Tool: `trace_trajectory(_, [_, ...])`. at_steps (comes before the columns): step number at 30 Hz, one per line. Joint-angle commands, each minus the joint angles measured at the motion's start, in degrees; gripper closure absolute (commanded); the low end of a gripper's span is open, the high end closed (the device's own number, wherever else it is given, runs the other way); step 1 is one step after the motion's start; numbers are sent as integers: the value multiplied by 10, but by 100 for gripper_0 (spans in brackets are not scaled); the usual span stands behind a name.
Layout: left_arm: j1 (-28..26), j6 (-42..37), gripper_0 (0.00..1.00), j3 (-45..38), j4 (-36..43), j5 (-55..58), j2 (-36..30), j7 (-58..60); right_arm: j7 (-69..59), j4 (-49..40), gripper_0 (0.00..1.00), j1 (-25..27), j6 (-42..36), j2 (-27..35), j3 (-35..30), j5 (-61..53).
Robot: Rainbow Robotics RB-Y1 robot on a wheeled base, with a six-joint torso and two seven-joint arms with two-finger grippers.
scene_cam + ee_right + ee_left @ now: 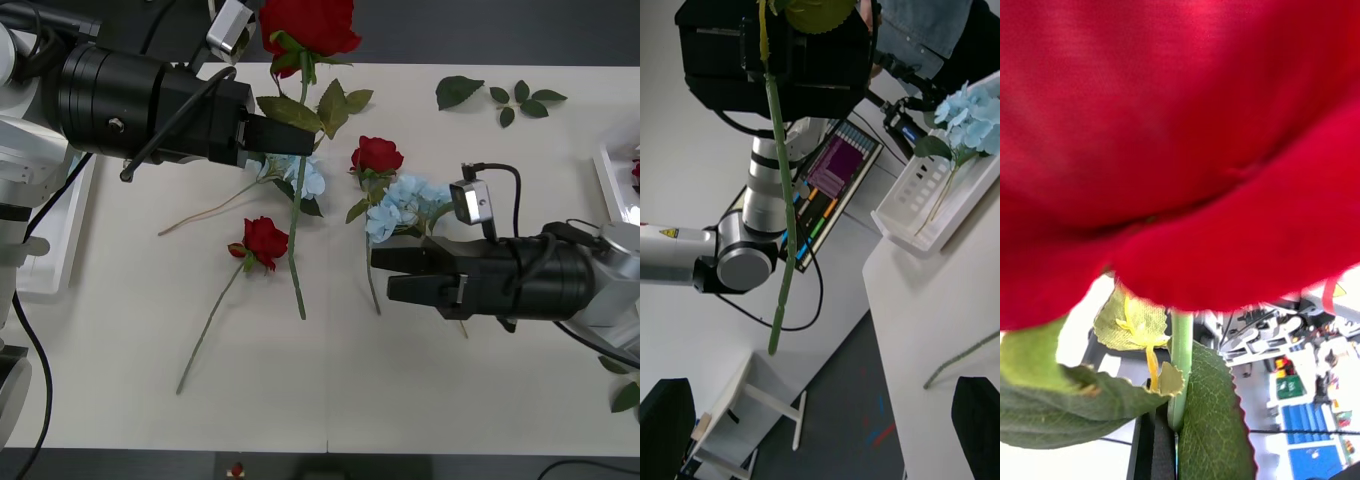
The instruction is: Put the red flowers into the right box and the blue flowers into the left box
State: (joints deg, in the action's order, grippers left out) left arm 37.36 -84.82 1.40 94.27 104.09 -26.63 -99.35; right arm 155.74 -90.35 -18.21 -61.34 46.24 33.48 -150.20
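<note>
The left hand (300, 140) holds one rose (310, 25) above the table (450, 380). Two roses (265, 240) and two hydrangea clusters (405, 205) lie mid-table, left of the right hand (385, 272). Another hydrangea (974, 120) lies in the left box (929, 202).

Bright even overhead light, soft shadows, red rose (1180, 135) close-up blurred

Right box (612, 180) — cut off at the frame edge.

Matt cloth red flowers (376, 154), smooth white table (420, 380)
</note>
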Motion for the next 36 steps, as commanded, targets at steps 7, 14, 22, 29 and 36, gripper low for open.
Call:
trace_trajectory(7, [25, 6, 100, -11, 6, 14, 4, -30, -7, -64, 0, -2, 96, -75, 23, 6])
trace_trajectory(14, [25, 6, 100, -11, 6, 14, 4, -30, -7, -72, 0, -2, 105, -110, 26, 7])
trace_trajectory(22, [25, 6, 100, -11, 6, 14, 4, -30, -7, -73, 0, -2, 138, -156, 46, 7])
trace_trajectory(29, [25, 6, 100, -11, 6, 14, 4, -30, -7, -72, 7, -2, 183, -185, 55, 18])
trace_trajectory(36, [25, 6, 100, -11, 6, 14, 4, -30, -7, -72, 69, -2, 203, -195, 55, 19])
